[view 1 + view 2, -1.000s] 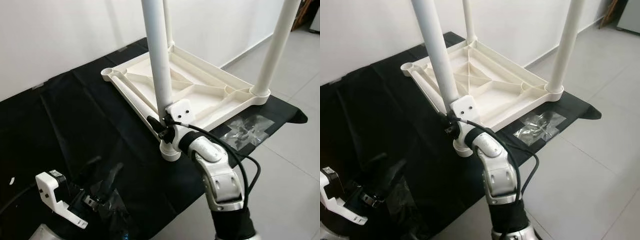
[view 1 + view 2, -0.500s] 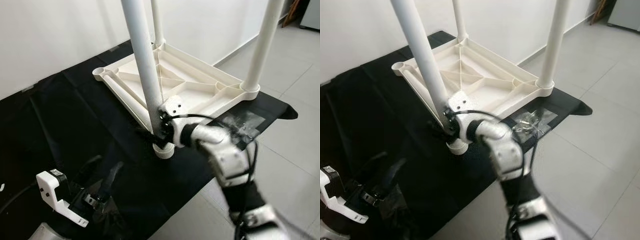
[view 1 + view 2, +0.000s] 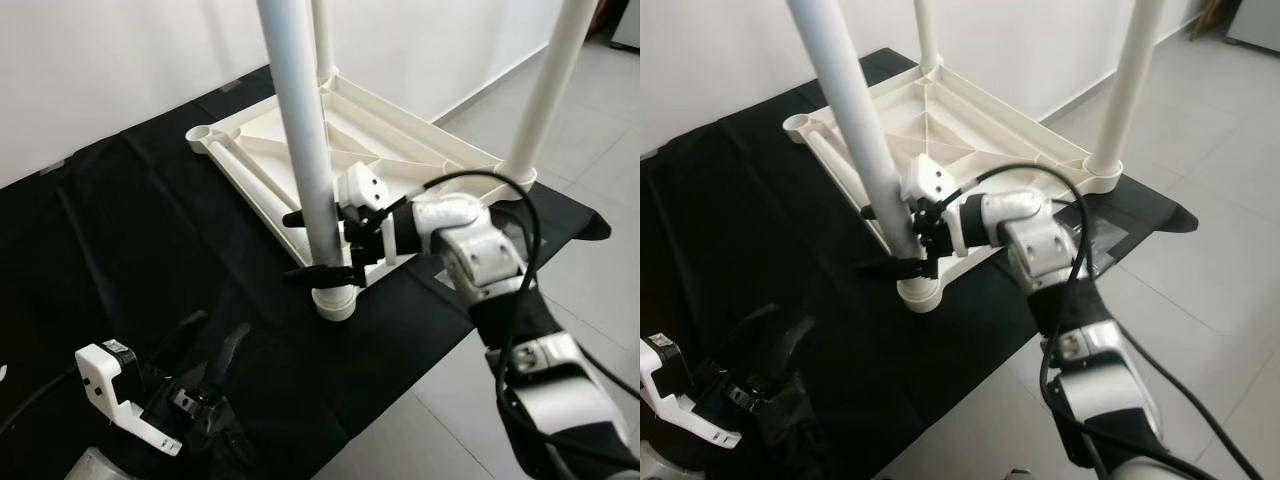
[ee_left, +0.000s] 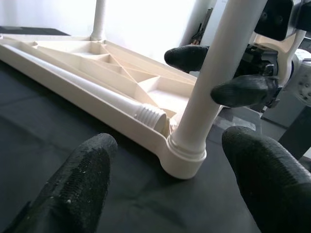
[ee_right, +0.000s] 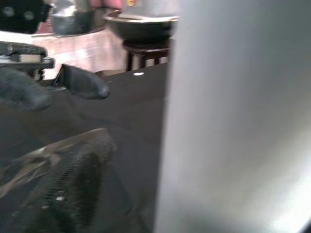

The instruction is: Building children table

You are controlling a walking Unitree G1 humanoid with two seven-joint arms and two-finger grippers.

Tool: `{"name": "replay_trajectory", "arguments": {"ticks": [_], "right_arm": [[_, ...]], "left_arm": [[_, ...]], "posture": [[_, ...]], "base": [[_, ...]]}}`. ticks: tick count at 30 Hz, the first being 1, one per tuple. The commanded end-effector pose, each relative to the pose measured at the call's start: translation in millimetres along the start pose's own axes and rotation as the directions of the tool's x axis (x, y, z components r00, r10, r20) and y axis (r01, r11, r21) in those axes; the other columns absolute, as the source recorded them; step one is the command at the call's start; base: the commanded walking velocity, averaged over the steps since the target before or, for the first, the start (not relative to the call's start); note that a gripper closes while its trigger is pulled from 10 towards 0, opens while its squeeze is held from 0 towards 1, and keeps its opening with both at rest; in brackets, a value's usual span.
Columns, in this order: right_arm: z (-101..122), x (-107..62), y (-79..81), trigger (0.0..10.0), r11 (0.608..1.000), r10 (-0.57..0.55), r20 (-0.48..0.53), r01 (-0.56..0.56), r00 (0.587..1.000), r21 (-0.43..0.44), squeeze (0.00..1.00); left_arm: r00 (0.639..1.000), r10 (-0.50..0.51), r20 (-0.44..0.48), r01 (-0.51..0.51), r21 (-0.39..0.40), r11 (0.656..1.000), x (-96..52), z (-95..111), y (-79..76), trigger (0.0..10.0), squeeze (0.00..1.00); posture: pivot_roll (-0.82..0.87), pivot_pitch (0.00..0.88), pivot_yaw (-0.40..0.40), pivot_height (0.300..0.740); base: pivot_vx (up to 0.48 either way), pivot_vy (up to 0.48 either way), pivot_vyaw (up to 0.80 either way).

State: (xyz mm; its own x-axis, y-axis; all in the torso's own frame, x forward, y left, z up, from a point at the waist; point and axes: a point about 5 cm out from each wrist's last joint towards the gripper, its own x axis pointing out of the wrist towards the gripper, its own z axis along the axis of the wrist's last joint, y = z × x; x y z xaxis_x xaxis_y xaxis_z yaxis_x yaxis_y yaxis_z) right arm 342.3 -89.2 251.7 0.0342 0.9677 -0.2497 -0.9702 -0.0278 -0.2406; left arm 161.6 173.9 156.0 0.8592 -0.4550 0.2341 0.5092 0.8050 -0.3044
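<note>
The leg [image 3: 300, 130] is straddled low down by the spread right claw [image 3: 322, 243]. It should be pinched squarely, then turned straight into its socket [image 3: 335, 301]. The left claw [image 3: 205, 345] is spread too, low over the black cloth [image 3: 120, 240].

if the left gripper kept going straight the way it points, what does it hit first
Probably the round socket at the foot of the near white plastic table leg, which sits centred between the left gripper's open jaws; depth is unclear.

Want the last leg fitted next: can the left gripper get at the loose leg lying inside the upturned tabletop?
Probably yes. The left gripper is open and low over the black cloth, with nothing between it and the loose leg; only the tabletop rim must be cleared.
</note>
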Motion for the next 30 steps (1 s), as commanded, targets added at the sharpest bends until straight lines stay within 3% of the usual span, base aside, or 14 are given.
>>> {"name": "replay_trajectory", "arguments": {"ticks": [1, 9, 13, 15, 16, 17, 18, 19, 20, 22, 24, 28, 29, 30], "right_arm": [[1.8, 2.6, 0.8, 0.0, 0.999, 0.047, 0.01, -0.047, 0.999, -0.014, 0.0], [-1.1, -2.4, 2.3, 0.0, 0.997, 0.08, 0.027, -0.08, 0.996, -0.003, 0.0], [-6.7, 2.3, 5.2, 0.0, 0.999, -0.046, 0.047, 0.046, 0.998, 0.004, 0.0], [-20.2, 19.0, 11.2, 0.0, 0.947, -0.315, 0.028, 0.313, 0.949, 0.069, 0.0], [-20.2, 19.0, 11.2, 0.0, 0.947, -0.315, 0.028, 0.313, 0.949, 0.069, 0.0], [-36.2, 29.8, 17.5, 0.0, 0.785, -0.601, -0.056, 0.602, 0.797, 0.144, 0.0], [-36.2, 29.8, 17.5, 0.0, 0.785, -0.601, -0.056, 0.602, 0.797, 0.144, 0.0], [-50.1, 33.1, 30.7, 0.0, 0.623, -0.742, -0.153, 0.756, 0.652, 0.199, 0.0], [-53.8, 35.7, 44.0, 0.0, 0.53, -0.81, -0.179, 0.828, 0.558, 0.181, 0.0], [-51.9, 41.1, 51.0, 0.0, 0.521, -0.824, -0.151, 0.834, 0.547, 0.181, 0.0], [-47.8, 48.3, 53.4, 0.0, 0.567, -0.803, -0.103, 0.805, 0.587, 0.174, 0.0], [-46.8, 54.1, 51.5, 0.0, 0.61, -0.767, -0.106, 0.771, 0.633, 0.183, 0.0], [-38.5, 60.1, 49.3, 10.0, 0.689, -0.702, -0.058, 0.697, 0.71, 0.2, 0.0], [-38.5, 60.1, 49.3, 10.0, 0.689, -0.702, -0.058, 0.697, 0.71, 0.2, 0.0]], "left_arm": [[1.0, 0.011, -0.003, -0.011, 0.011, 1.0, -2.0, 1.2, -0.5, 10.0, 0.0], [1.0, 0.011, -0.004, -0.011, 0.01, 1.0, -2.6, 1.4, -0.1, 10.0, 0.0], [1.0, 0.011, -0.008, -0.011, 0.008, 1.0, -3.0, 0.9, 0.7, 10.0, 0.0], [1.0, 0.011, -0.01, -0.011, 0.008, 1.0, -3.6, 0.5, 1.8, 10.0, 0.0], [1.0, 0.011, -0.01, -0.011, 0.008, 1.0, -3.6, 0.5, 1.8, 10.0, 0.0], [1.0, 0.013, -0.009, -0.013, 0.01, 1.0, -3.8, 0.6, 3.0, 10.0, 0.0], [1.0, 0.013, -0.009, -0.013, 0.01, 1.0, -3.8, 0.6, 3.0, 10.0, 0.0], [1.0, 0.015, -0.008, -0.015, 0.012, 1.0, -3.9, 0.7, 4.0, 10.0, 0.0], [1.0, 0.016, -0.008, -0.016, 0.014, 1.0, -3.6, 0.6, 5.1, 10.0, 0.0], [1.0, 0.017, -0.009, -0.017, 0.014, 1.0, -3.2, -0.2, 6.5, 10.0, 0.0], [1.0, 0.013, -0.014, -0.013, 0.014, 1.0, -2.3, -2.0, 8.1, 10.0, 0.0], [1.0, 0.001, -0.022, 0.0, 0.013, 1.0, -1.3, -3.6, 8.7, 10.0, 0.0], [1.0, 0.009, -0.014, -0.009, 0.016, 1.0, -0.4, -3.5, 9.3, 10.0, 0.0], [1.0, 0.009, -0.014, -0.009, 0.016, 1.0, -0.4, -3.5, 9.3, 10.0, 0.0]], "posture": [[0.02, 0.213, 0.1, 0.74], [0.0, 0.214, 0.107, 0.74], [0.0, 0.211, 0.106, 0.74], [-0.01, 0.203, 0.087, 0.74], [-0.01, 0.203, 0.087, 0.74], [-0.01, 0.203, 0.089, 0.74], [-0.01, 0.203, 0.089, 0.74], [-0.01, 0.203, 0.093, 0.74], [-0.02, 0.198, 0.102, 0.74], [-0.03, 0.182, 0.106, 0.74], [-0.03, 0.17, 0.105, 0.74], [-0.03, 0.163, 0.099, 0.74], [-0.03, 0.163, 0.103, 0.74], [-0.03, 0.163, 0.103, 0.74]], "base": [[0.0, 0.0, 0.0], [0.0, 0.0, 0.0], [0.0, 0.0, 0.0], [0.0, 0.0, 0.0], [0.0, 0.0, 0.0], [0.0, 0.0, 0.0], [0.0, 0.0, 0.0], [0.0, 0.0, 0.0], [0.0, 0.0, 0.0], [0.0, 0.0, 0.0], [0.0, 0.0, 0.0], [0.0, 0.0, 0.0], [0.0, 0.0, 0.0], [0.0, 0.0, 0.0]]}}
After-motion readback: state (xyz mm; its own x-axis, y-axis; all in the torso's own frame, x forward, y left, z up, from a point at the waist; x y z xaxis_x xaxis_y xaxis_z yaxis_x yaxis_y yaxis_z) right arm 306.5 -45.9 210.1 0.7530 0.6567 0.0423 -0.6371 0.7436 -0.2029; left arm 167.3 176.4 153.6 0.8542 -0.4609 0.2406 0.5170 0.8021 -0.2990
